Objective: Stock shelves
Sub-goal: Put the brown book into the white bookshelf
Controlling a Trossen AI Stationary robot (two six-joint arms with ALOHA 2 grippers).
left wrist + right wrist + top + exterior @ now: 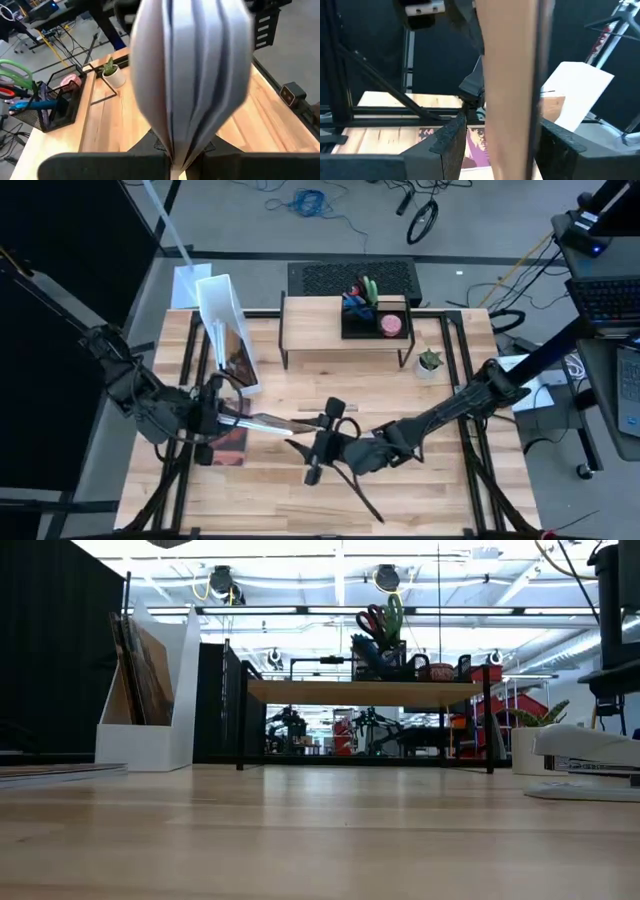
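Observation:
A thin magazine (272,422) hangs above the table's middle left, with my left gripper (232,418) shut on its left end. In the left wrist view its grey pages (190,75) fan out past the gripper (172,165). My right gripper (318,438) is open at the magazine's right end. Its fingers stand on either side of the tan cover (510,75), and a gap shows beside one finger (454,142). The shelves (345,332), a light-wood riser on black legs, stand at the far middle. My left gripper pinches the magazine's left end (172,150) between its two fingers, all the pages together. The fingers come level from the table's left and lie along the magazine. The magazine is lifted clear, stands nearly on edge, and reaches toward my right gripper.
A second magazine (230,445) lies flat under my left gripper. A white file box (228,330) holding magazines stands far left. A black organizer tray (372,318) with scissors and pens sits on the riser. A small potted plant (430,362) stands right of the riser.

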